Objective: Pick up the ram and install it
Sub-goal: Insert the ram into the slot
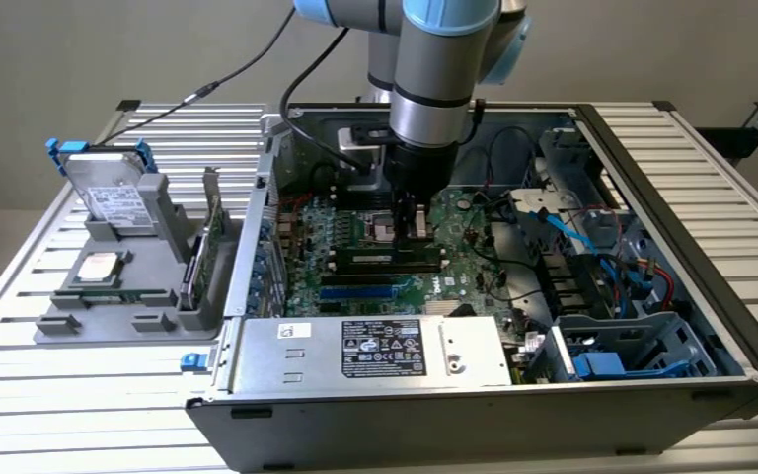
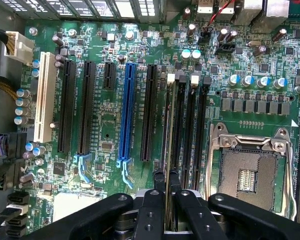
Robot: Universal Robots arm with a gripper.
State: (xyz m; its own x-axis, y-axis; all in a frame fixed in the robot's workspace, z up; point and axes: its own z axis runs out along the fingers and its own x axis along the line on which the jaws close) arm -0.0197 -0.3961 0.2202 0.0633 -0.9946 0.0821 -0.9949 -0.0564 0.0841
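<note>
Standing edge-on, the ram (image 2: 168, 145) is clamped in the gripper's (image 2: 169, 196) nearly closed fingers, with its long axis parallel to the memory slots (image 2: 191, 125). It sits directly over the slot farthest from the CPU socket (image 2: 247, 175); I cannot tell whether it is seated.

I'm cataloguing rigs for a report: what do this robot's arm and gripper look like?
The arm is a silver-grey cylinder with light blue joint caps and a black wrist end; black cables trail from it. The gripper is matte black, with blocky fingers bearing small round holes.
</note>
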